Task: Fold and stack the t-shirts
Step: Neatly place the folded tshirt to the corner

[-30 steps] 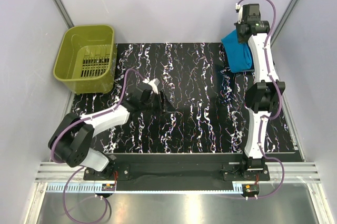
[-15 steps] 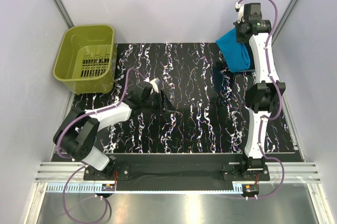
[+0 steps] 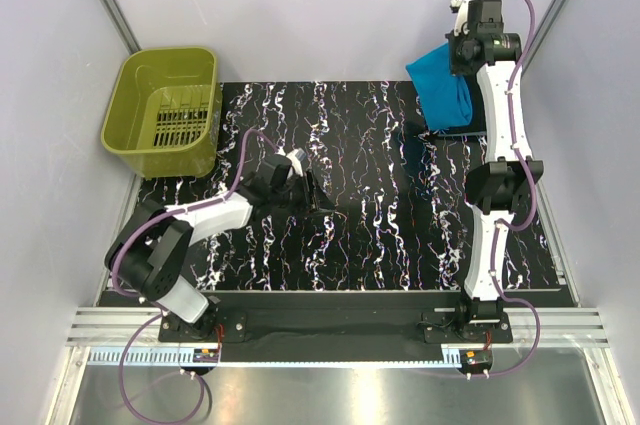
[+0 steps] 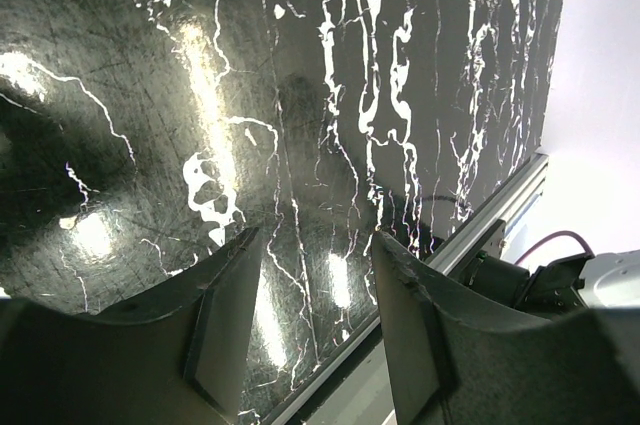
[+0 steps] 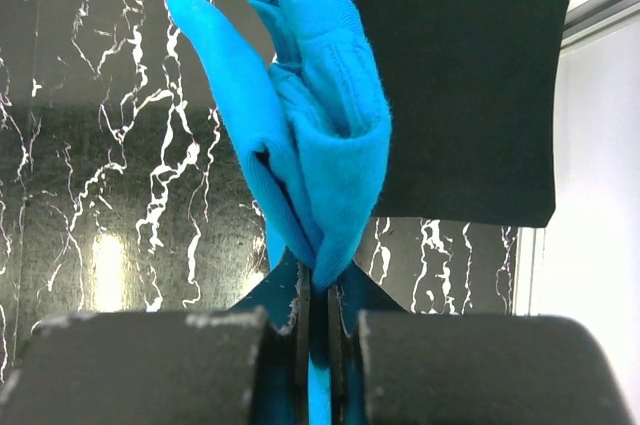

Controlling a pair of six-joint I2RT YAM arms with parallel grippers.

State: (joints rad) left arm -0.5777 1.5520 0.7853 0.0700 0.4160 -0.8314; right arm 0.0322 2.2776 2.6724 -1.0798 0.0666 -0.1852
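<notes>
The turquoise-blue t-shirt hangs folded from my right gripper at the back right of the table. In the right wrist view the right gripper is shut on the blue shirt, which bunches up between the jaws. The black t-shirt lies folded flat on the table beneath it; its starburst mark does not show. In the top view only a dark sliver of it shows beside the arm. My left gripper is open and empty low over the bare table, left of centre.
The olive-green plastic basket stands at the back left corner. The black marbled table top lies between the arms. The table's metal front rail shows in the left wrist view. Grey walls close in the back and sides.
My right gripper has lifted and drawn the blue shirt a little to the back and left. The left arm has edged slightly right.
</notes>
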